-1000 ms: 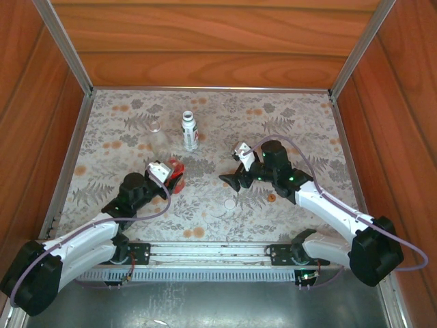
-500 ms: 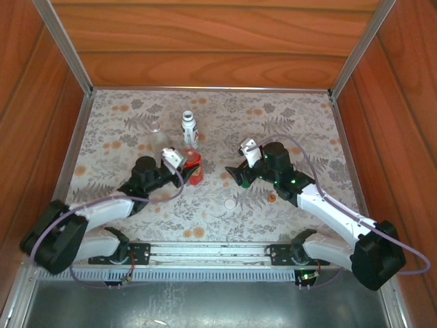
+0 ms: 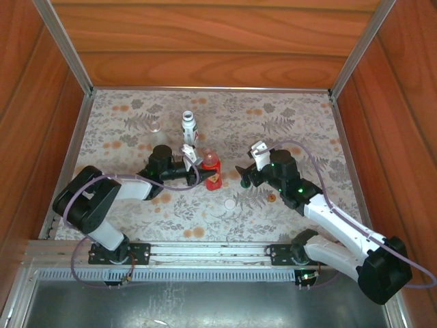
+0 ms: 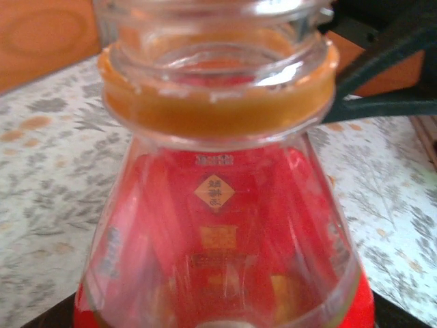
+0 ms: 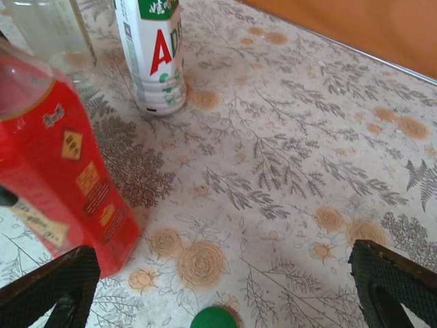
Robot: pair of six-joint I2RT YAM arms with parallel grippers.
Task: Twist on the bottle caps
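Note:
The translucent red bottle (image 3: 212,172) stands upright near the table's middle with its neck uncapped. My left gripper (image 3: 196,168) is shut on it from the left. In the left wrist view the red bottle (image 4: 218,225) hides the fingers. To its right my right gripper (image 3: 242,178) is open and holds nothing. A green cap (image 5: 214,318) lies on the mat between its fingers (image 5: 54,287). A white cap (image 3: 230,203) and a golden-brown cap (image 3: 272,198) lie nearer the front. The white labelled bottle (image 3: 190,130) and the clear bottle (image 3: 156,133) stand behind.
Wooden walls with metal rails (image 3: 68,171) box in the flowered mat (image 3: 300,130). The white bottle (image 5: 153,55) and the clear bottle (image 5: 48,31) stand close behind the red bottle (image 5: 61,164). Open mat lies at the back right.
My left arm has swung right and away, carrying the red bottle a short way right to the middle, where it now stands upright. The right gripper has shifted slightly right, still open.

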